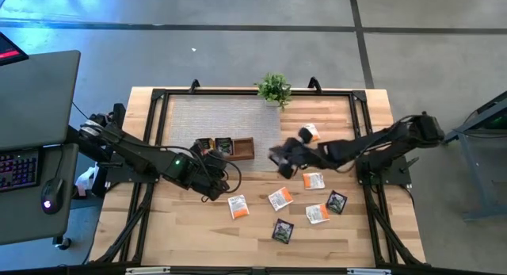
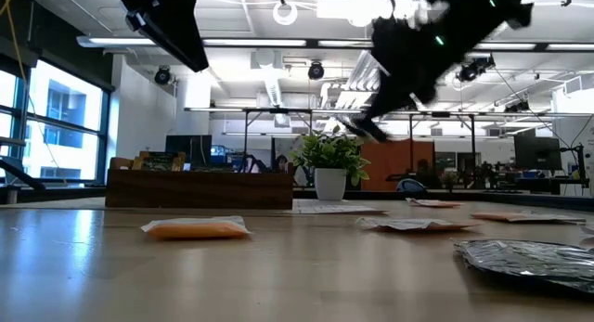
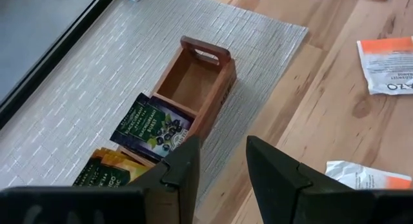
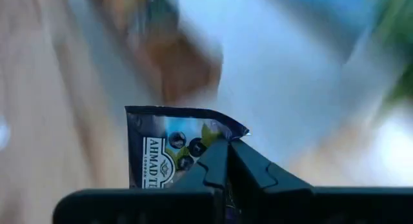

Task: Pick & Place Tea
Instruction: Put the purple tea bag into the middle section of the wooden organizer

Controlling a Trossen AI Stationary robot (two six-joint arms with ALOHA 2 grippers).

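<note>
A brown wooden tray (image 1: 236,148) stands on a grey mat (image 1: 206,120), with dark and orange tea sachets (image 3: 153,124) upright in its compartments and one end compartment (image 3: 190,85) bare. My left gripper (image 3: 222,162) hovers open just off the tray's near side (image 1: 214,166). To the right of the tray my right gripper (image 1: 280,158) is shut on a dark sachet with purple print (image 4: 171,146). Several more sachets, orange-and-white (image 1: 280,199) and dark (image 1: 283,230), lie flat on the wooden table top. My right gripper pinches the dark sachet between its two fingers at one edge, close to a bent-over corner (image 4: 218,139). Most of the sachet sticks out flat to one side of the fingers. It is lifted clear of the table.
A small potted plant (image 1: 274,89) stands at the far edge of the mat. Black frame rails (image 1: 158,108) run around the table. One orange-and-white sachet (image 1: 310,132) lies apart, right of the mat. A desk with a keyboard (image 1: 20,168) stands off the left side.
</note>
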